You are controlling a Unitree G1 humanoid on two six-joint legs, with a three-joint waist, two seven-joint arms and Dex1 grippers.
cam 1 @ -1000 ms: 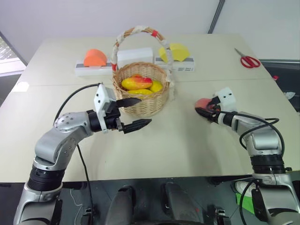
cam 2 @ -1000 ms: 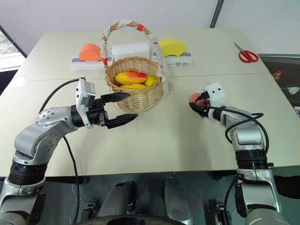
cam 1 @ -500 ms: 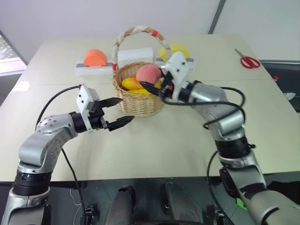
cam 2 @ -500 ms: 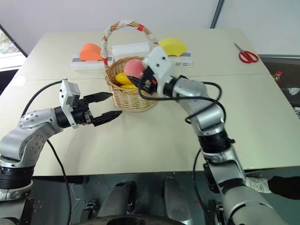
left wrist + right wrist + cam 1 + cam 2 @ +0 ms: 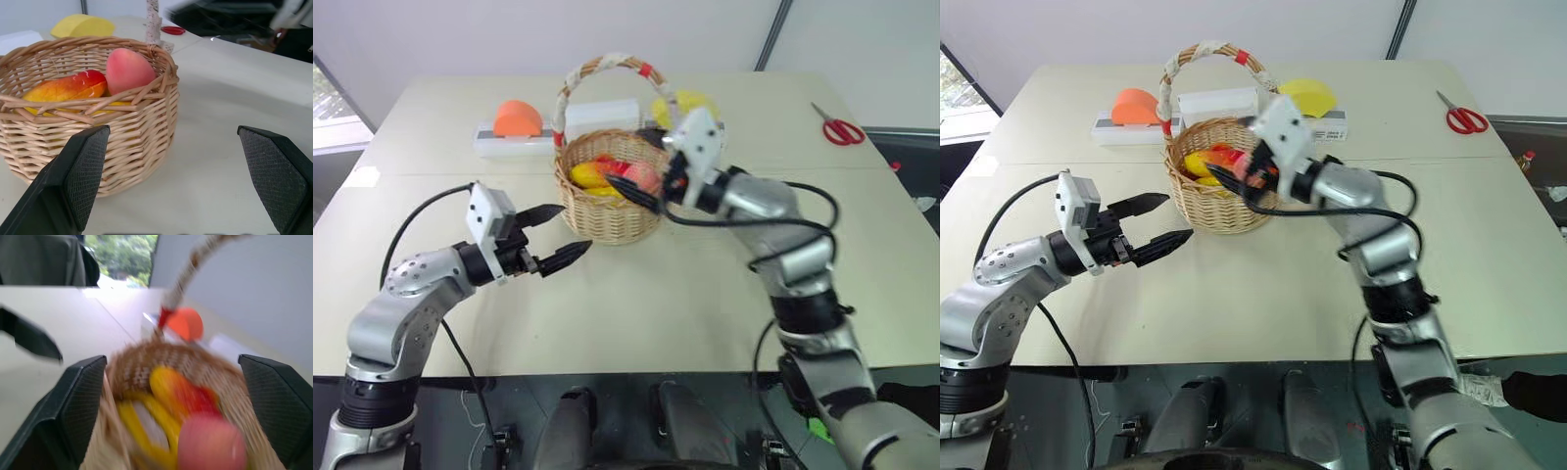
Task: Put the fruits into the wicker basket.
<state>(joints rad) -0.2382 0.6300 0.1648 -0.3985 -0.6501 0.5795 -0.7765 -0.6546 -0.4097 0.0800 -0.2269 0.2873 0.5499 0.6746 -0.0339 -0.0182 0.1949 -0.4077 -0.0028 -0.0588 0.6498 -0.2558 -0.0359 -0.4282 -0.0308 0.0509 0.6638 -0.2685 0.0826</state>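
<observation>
Peach [image 5: 128, 70] lies in basket [image 5: 607, 211] under open, empty right gripper [image 5: 644, 188]; left gripper [image 5: 560, 237] open, empty. No fruit visibly left out.

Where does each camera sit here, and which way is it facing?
Left eye and right eye: on the head, looking forward and down at the table; both arms show, the left gripper beside the basket, the right gripper over it.
Left wrist: looks along its open fingers at the basket's side, peach and mango inside.
Right wrist: looks down past its open fingers into the basket.
Shared: the basket and peach show in every view.
</observation>
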